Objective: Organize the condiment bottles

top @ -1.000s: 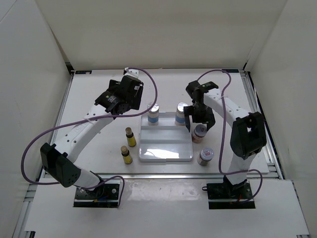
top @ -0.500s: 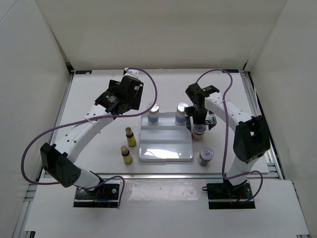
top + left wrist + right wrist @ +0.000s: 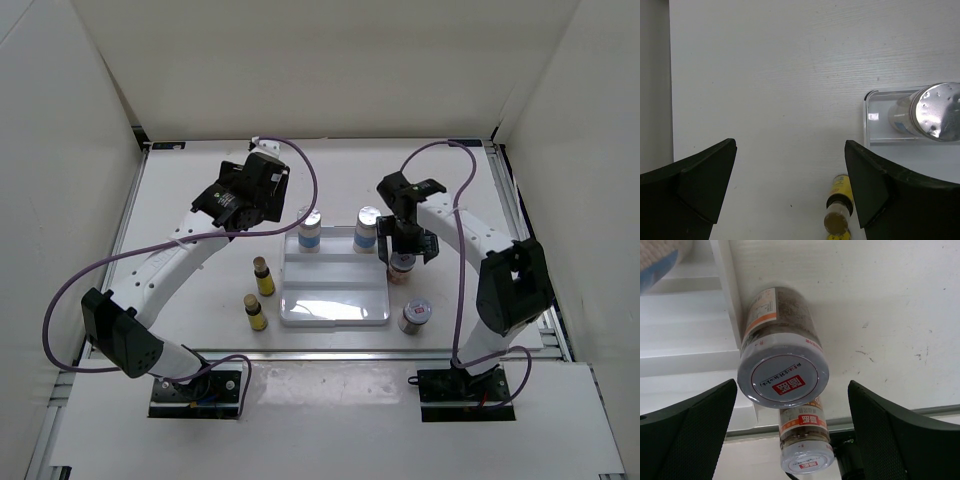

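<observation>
Beside the tray's [image 3: 335, 312] right edge, on the table [image 3: 875, 305], a red-labelled jar [image 3: 782, 372] is bracketed from above by the right hand [image 3: 403, 249], held wide. A grasp seems to be in hand; lowering and closing are called for next.

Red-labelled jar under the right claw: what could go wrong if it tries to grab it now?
The red-labelled jar stands right beside the wall of the tray, and one finger of the open right gripper hangs over the tray. Coming down, it might hit the rim or shove the tray. The second red-labelled jar stands close by and could get knocked over.
</observation>
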